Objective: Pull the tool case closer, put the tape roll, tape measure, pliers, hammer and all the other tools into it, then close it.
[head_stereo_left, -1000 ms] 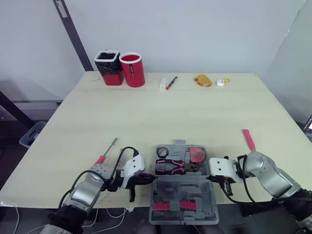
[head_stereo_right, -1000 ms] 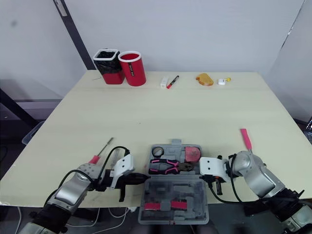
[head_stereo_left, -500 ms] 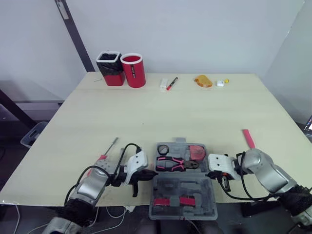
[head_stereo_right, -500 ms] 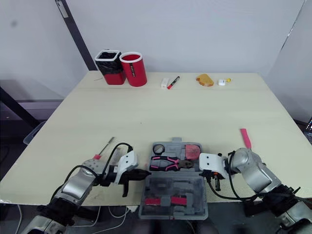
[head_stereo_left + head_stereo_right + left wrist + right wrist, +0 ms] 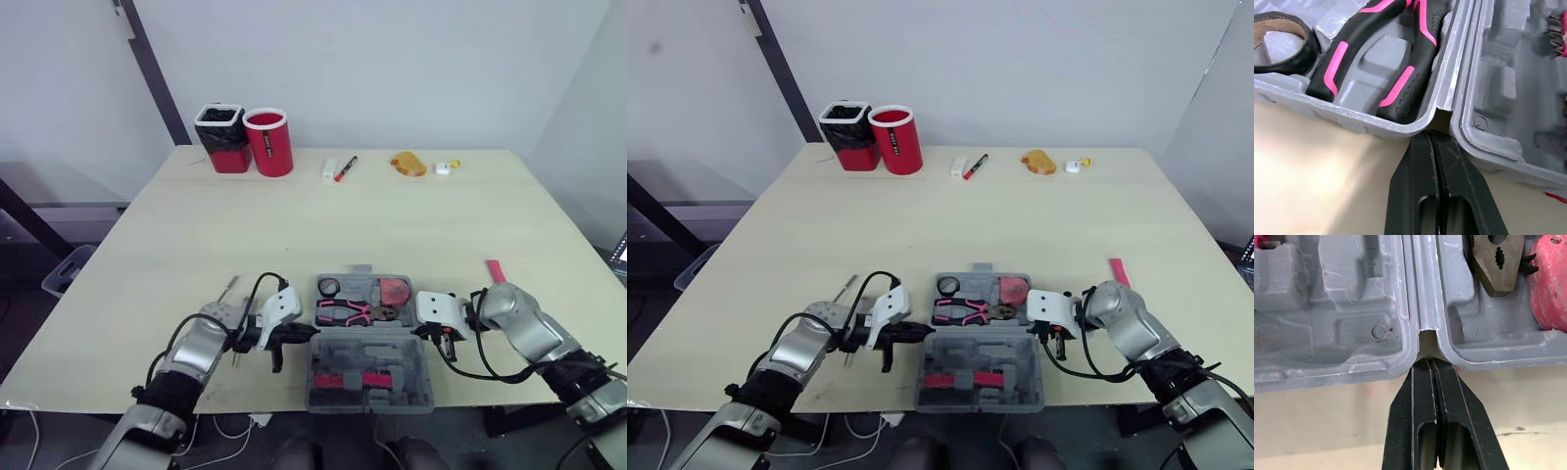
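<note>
Both were doing the same job: the left end effector and right end effector, each pinched shut on nothing, had their tips poked into the hinge gaps at opposite ends of the open tool case at the counter's near edge, pliers inside, I'd guess to steer it squarely.

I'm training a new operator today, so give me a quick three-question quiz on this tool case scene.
1. True or false: the pliers lie inside the open tool case.
2. The tips of the left gripper and the right gripper point at the case's: A) hinge ends, one from each side; B) far handle; C) near edge.
3. Fill in: both grippers' fingers are ____ (open or shut).
Key: 1 true; 2 A; 3 shut.
</note>
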Robot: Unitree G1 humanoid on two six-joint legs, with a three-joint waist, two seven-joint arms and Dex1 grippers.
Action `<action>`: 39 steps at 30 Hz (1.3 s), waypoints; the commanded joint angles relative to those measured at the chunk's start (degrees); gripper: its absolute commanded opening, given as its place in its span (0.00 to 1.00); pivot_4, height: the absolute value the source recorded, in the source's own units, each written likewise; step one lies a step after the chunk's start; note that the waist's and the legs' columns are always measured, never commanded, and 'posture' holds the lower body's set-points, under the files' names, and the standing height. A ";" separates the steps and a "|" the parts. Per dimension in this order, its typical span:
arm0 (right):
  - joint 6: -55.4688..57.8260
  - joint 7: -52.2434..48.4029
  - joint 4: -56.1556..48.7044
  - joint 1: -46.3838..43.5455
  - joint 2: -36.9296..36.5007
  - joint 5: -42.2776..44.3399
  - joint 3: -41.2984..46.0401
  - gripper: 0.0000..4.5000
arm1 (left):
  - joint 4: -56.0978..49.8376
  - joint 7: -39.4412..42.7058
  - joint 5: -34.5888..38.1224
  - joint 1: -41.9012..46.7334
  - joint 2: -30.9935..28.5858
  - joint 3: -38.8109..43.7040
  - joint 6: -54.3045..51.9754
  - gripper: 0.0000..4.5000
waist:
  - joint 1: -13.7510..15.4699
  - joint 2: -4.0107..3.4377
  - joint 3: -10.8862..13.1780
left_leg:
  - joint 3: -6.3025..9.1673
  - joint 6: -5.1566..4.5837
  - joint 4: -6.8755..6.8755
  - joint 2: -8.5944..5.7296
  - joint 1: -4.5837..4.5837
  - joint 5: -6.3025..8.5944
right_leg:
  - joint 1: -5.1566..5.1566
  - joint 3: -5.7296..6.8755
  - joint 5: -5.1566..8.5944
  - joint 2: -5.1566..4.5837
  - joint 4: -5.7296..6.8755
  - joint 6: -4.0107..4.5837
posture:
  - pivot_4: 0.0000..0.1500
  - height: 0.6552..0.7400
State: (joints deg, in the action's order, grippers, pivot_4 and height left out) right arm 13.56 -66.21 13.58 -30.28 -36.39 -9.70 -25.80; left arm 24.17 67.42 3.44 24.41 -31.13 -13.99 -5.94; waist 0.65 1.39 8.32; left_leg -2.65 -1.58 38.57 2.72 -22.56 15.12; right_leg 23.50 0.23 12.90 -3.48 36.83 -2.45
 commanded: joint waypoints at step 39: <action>1.09 1.19 3.40 -0.66 5.90 -3.39 1.27 0.00 | 14.71 -0.02 -4.46 8.24 3.91 0.31 10.50 0.01 | 0.03 0.01 -0.13 | 0.02 0.00 0.07 -0.01 0.03 0.00 | -0.05 -0.07 -0.02 0.04 0.04 -0.01 | 1.00 1.00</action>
State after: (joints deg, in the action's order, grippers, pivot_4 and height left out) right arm 14.34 -64.55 18.22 -31.99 -31.84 -13.26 -22.63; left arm 38.52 67.86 -0.53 31.88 -28.18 -12.96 4.13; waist 0.68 1.39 8.19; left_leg -2.63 -1.58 38.64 2.71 -22.53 15.12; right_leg 23.45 0.16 12.88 -3.44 36.88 -2.46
